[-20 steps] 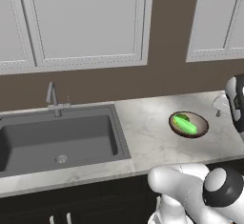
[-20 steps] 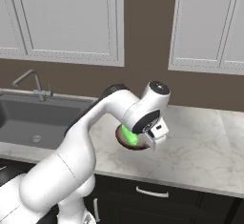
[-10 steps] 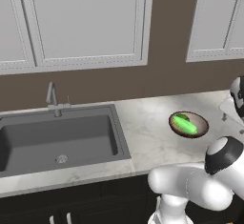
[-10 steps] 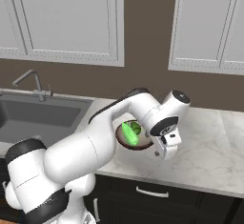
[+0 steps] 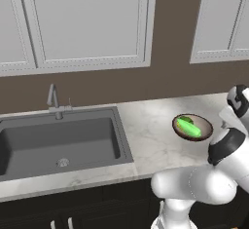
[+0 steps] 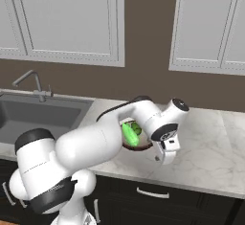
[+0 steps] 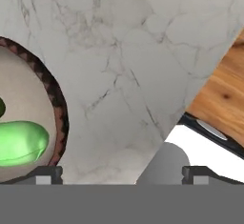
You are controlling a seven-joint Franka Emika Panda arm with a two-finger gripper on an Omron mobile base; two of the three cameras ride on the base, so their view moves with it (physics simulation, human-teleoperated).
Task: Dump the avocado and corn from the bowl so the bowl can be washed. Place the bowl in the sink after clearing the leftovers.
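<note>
The claw point(image 7: 122, 173) hangs low over the pale marble counter point(image 7: 128, 66) with its two dark tips spread wide apart and nothing between them; the bowl point(image 7: 58, 118) lies just off to one side of it, brown rim right beside one fingertip point(image 7: 45, 173), not clearly touching, and the bright green avocado point(image 7: 21, 142) rests on the bowl's beige inside. From the right base view the claw point(image 6: 162, 158) points down at the counter just beside the bowl point(image 6: 143, 146); the dark grey sink point(image 5: 58, 140) with its slim faucet point(image 5: 54, 101) sits well away from the claw, beyond the bowl point(image 5: 193, 127) along the counter.
</note>
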